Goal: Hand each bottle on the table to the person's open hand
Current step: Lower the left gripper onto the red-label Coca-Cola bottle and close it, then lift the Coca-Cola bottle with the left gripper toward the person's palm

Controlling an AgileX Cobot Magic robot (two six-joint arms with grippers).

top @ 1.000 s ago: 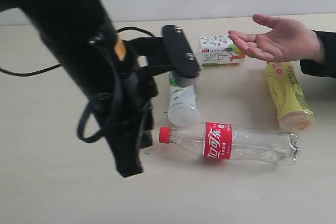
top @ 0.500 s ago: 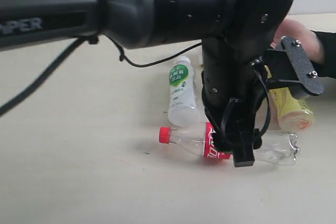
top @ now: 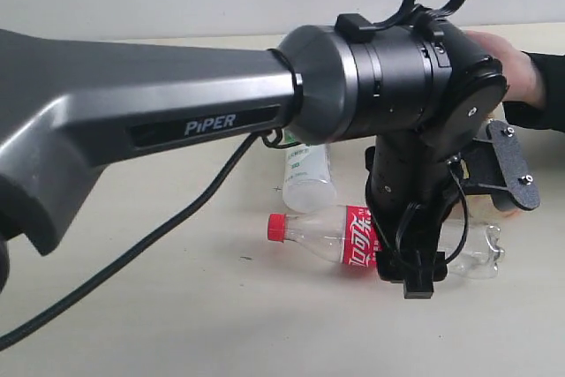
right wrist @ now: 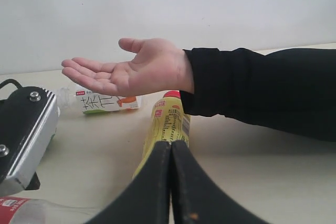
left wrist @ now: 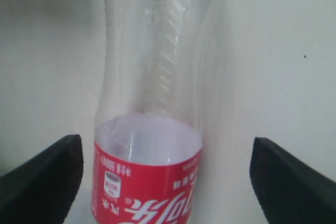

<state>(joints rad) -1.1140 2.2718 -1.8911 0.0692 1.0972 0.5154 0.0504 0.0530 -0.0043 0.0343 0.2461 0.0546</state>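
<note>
My left gripper (left wrist: 163, 148): fingers apart, one on each side of the cola bottle (left wrist: 149, 182) at its red label. A gap shows on both sides; no contact seen.

My right gripper (right wrist: 170, 148): fingers pressed together, holding nothing.

The cola bottle lies on its side on the table (top: 132, 306). The cloudy white bottle (top: 305, 178) lies just beyond the cola bottle's capped end. The yellow tea bottle (right wrist: 168, 124) lies past the cola bottle's other end. The floral-label bottle (right wrist: 105, 102) lies farther from the cola bottle than the tea. The person's open hand (right wrist: 131, 72) is palm up, raised off the table, well apart from the cola bottle.
</note>
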